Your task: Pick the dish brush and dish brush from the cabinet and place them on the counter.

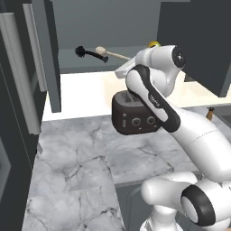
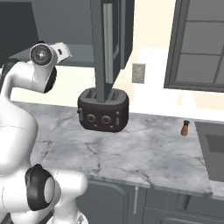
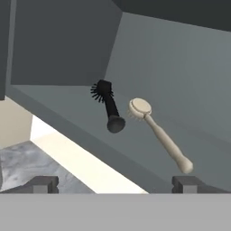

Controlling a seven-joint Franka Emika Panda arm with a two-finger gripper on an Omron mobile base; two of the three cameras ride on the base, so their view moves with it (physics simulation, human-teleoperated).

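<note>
Spreading across the lower half of the left base view, the counter (image 1: 76, 180) is white marble with grey veins, set over dark grey base units (image 2: 144, 201) seen along the bottom of the right base view. On it, at mid-frame, stands a black toaster (image 2: 103, 109) with round knobs on its front, and at the right of the right base view a small brown pepper mill (image 2: 185, 127) stands well apart from it. Behind the worktop the wall is pale cream, with a light switch plate (image 2: 138, 73) above the toaster and a dark-framed window (image 2: 201, 43) at the upper right. At the left edge of the left base view rises a tall dark unit (image 1: 13, 113) with a long silver handle. Higher up, the cabinet (image 1: 113, 27) hangs open, doors swung out. In the hand view the gripper (image 3: 116, 184) has its jaws spread wide, nothing between them, short of the shelf edge. On the grey shelf lie the black dish brush (image 3: 108, 108) and, just beside it to the right, the cream-tan dish brush (image 3: 158, 133), apart. A small yellow ball (image 1: 154, 44) shows behind the arm
</note>
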